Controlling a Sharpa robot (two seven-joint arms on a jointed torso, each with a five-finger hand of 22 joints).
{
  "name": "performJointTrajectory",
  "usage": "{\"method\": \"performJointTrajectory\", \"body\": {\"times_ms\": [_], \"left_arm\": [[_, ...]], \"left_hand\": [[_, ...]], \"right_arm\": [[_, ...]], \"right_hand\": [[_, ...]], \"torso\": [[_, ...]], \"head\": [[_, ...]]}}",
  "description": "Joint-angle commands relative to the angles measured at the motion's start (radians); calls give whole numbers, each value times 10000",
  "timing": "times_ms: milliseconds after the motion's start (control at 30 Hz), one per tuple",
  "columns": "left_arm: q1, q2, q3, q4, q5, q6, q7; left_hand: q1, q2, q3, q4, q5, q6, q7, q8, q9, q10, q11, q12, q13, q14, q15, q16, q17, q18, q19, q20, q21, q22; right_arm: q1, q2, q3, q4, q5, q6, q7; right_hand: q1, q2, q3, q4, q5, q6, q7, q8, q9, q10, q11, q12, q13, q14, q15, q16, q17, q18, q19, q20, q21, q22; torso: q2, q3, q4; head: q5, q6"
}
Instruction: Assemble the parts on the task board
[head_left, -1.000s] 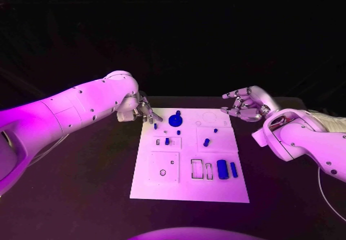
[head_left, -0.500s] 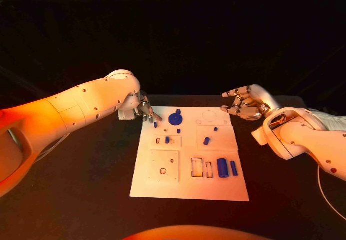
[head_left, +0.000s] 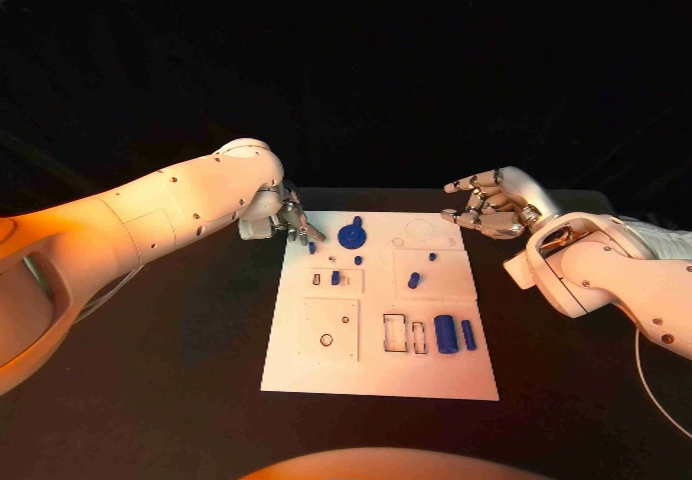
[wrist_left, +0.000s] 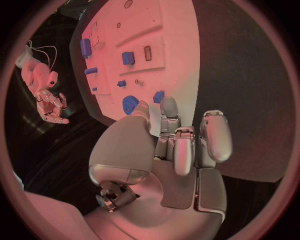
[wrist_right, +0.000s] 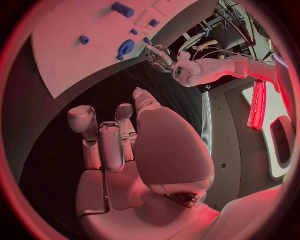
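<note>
Hovering: left robot hand at task board corner (released) | right robot hand released, fingers apart

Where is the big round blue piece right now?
In the head view, the round blue piece sits near the far left corner of the task board, just beside the fingertips of the left hand.

The black table spreads to the left, right and near sides, its far edge meeting a dark backdrop. At the near right, 1 thin pale cable curves across the tabletop toward the right edge.
</note>
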Motion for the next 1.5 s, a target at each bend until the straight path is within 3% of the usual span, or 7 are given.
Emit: {"method": "performJointTrajectory", "body": {"times_ms": [33,1100,1333,1500], "left_arm": [[-13,57,-4,-32,38,110,114],[-69,269,-75,-369,98,409,94],[-79,274,-87,-369,109,381,110],[-81,278,-89,-377,167,227,114]], "left_hand": [[140,6,-21,-21,64,12,-2,77,22,54,-7,60,-14,1053,-48,31,2632,-25,44,6,24,464],[554,163,38,-163,63,-4,-23,149,100,51,-26,72,-63,1053,-59,31,2632,-28,49,-4,23,488],[612,178,47,-190,62,-7,-28,156,110,45,-29,61,-86,1053,-62,31,2632,-24,41,-6,8,478],[955,451,249,-321,44,-55,-50,159,136,22,-50,33,-148,1053,-79,31,2632,-20,31,-22,-13,477]], "right_arm": [[-7,17,0,6,-77,150,46],[-7,38,0,10,-76,194,48],[-10,62,0,-8,-76,202,52],[-13,70,0,-15,-76,210,53]], "right_hand": [[-49,-11,-20,9,-27,43,10,22,-3,-52,-7,-60,-11,423,-35,-68,37,67,-52,-18,-64,-7],[-50,7,-7,6,11,51,7,24,-3,-36,-11,-48,-18,423,-39,-80,29,67,-50,-20,-73,-10],[-50,7,-7,6,11,51,7,24,-3,-36,-11,-48,-18,423,-39,-80,29,67,-50,-20,-73,-10],[-50,9,-5,5,15,52,7,25,-3,-35,-11,-48,-19,424,-39,-79,31,68,-50,-20,-75,-12]], "torso": [[3,4,-5],[7,6,0],[2,-15,-16],[0,9,-2]], "head": [[11,-29],[-12,-133],[-39,-150],[-28,-140]]}}
